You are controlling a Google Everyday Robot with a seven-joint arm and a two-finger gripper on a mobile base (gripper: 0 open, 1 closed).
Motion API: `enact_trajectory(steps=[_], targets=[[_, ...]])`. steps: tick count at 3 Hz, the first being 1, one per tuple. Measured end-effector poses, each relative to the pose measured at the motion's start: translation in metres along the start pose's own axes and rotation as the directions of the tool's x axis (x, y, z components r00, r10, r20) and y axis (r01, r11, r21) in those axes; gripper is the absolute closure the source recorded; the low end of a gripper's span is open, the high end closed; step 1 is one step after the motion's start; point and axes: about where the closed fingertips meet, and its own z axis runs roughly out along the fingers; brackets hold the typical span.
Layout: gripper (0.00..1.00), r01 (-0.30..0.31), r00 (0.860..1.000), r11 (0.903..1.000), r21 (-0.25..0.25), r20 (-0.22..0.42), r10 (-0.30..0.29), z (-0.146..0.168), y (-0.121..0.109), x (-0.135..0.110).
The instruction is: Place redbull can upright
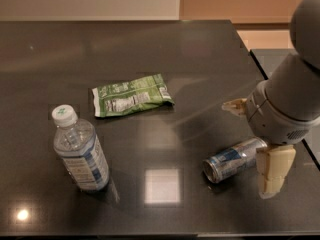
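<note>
Redbull can [234, 160] is lying on its side on the dark glossy table [200, 59], over in the near right part. Its silver top end faces near-left and the other end points off to the far right, so it's definitely not upright yet. You can see the blue and silver panels along its side. The gripper [273, 176] is right at that far-right end of the can, a cream-coloured piece hanging down just beside it, maybe touching, hard to say. The gripper is wide open and not clamped on anything, though the chunky grey arm [292, 99] coming in from the right edge covers most of it. Over on the near left a clear water bottle [80, 151] with a white cap and a blue label stands upright, well apart from the can. A flat green snack bag [131, 95] lies farther back, left of centre, between the bottle and the far side of the table, not touching either of the other two. There's a square patch of light glare on the tabletop just left of the can.
</note>
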Motion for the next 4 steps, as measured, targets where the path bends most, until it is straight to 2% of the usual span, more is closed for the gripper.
enact_trajectory(steps=[1, 3, 4], targets=[[0.00, 0.076, 0.997, 0.9968, -0.027, -0.001, -0.076, 0.012, 0.004, -0.002], [0.00, 0.154, 0.988, 0.9844, -0.085, -0.012, -0.156, 0.027, 0.012, 0.000], [0.18, 0.167, 0.985, 0.9802, -0.107, -0.018, -0.169, 0.031, 0.013, 0.002]])
